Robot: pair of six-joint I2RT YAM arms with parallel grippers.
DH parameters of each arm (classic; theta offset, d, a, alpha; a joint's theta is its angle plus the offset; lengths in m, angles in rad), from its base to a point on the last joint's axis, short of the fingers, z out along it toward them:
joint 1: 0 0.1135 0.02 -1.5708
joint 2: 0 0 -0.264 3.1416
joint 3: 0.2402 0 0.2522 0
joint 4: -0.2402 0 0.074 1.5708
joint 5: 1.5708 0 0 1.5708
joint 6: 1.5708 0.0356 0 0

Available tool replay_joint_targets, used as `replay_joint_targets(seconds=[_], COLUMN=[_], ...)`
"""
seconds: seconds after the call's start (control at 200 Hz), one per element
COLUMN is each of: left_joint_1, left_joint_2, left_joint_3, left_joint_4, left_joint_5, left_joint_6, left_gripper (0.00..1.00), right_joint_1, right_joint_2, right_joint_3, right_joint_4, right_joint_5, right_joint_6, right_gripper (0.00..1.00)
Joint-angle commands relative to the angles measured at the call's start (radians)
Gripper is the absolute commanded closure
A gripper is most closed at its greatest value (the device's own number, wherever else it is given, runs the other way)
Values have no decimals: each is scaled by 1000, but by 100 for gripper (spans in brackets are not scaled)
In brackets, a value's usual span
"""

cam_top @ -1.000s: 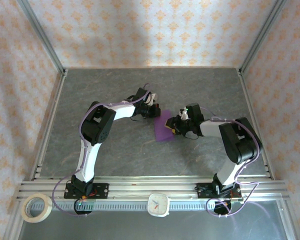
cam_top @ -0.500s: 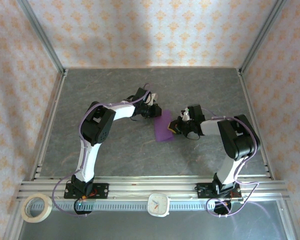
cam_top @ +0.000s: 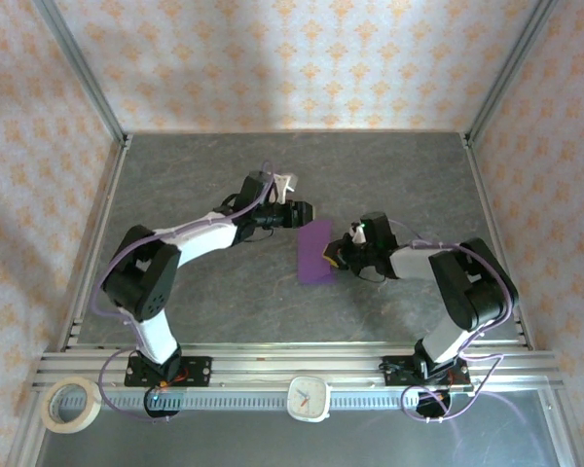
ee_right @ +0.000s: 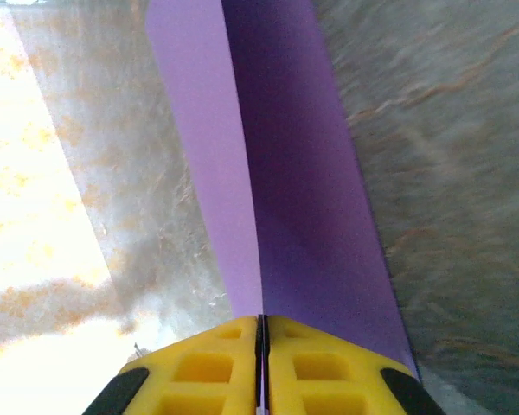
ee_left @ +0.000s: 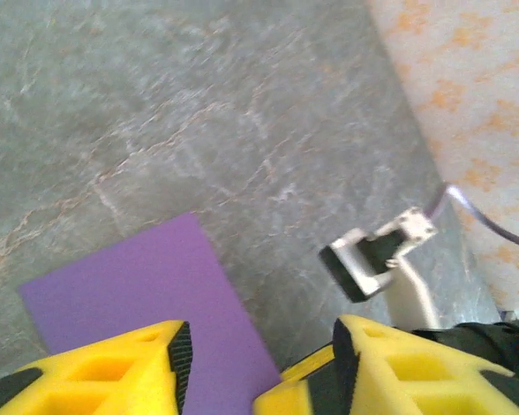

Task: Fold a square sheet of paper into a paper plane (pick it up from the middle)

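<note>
Pinching hard with the right gripper (ee_right: 261,327), clamping its yellow fingers (ee_right: 216,363) flat together on the right edge of the square sheet of paper (cam_top: 312,255). Tightening there over the last second, going from partly open to fully closed on the purple. Keeping the sheet low on the grey table (cam_top: 204,175), just right of centre, between the two arms.

Looking along it from the right wrist now: seeing a straight lengthwise crease running away from the fingertips, lighter strip on the left, darker on the right. Reading that as a first fold in half already made, judging by the narrow strip lying there in the overhead view.

Moving farther out to the left gripper (cam_top: 305,212), hovering just beside the sheet's far-left corner, standing roughly halfway open and gripping nothing. Already opened, then, after being shut a second ago. Swinging the left elbow out to the left at the same time. Catching the purple corner from the left wrist, reaching in under the gap between the left fingers (ee_left: 147,346), with bare stone beyond it.

Meaning, probably, a handover of control: anchoring the fold on the right while freeing the left for a fresh hold. Waiting on the diagonal nose folds yet, so sitting early in the folding.
</note>
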Motion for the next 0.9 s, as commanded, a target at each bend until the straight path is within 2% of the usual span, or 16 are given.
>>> replay_joint_targets(seconds=[0.0, 0.1, 0.195, 0.29, 0.435, 0.581, 0.746, 0.896], left_joint_1=[-31, -65, -84, -85, -90, -130, -286, -455], left_joint_2=[-49, -111, -175, -205, -204, -236, -299, -287], left_joint_3=[-88, -166, -270, -305, -328, -360, -383, -387], left_joint_4=[90, 113, 219, 222, 207, 205, 149, 134], left_joint_5=[-62, -192, -242, -209, -160, -188, -496, -721], left_joint_6=[55, 94, 112, 118, 129, 191, 332, 461], left_gripper=[54, 56, 57, 57, 57, 55, 48, 45], right_joint_1=[2, -4, -9, -20, -31, -49, -62, -63], right_joint_2=[-24, -4, 13, 31, 52, 53, 56, 56], right_joint_3=[-12, 16, 44, 62, 86, 95, 90, 94], right_joint_4=[40, 8, -5, -8, -27, -74, -74, -69], right_joint_5=[50, 41, 13, -16, -42, -36, -51, -61], right_joint_6=[27, -11, -41, -61, -90, -125, -132, -124], right_gripper=[88, 84, 81, 80, 86, 89, 91, 91])
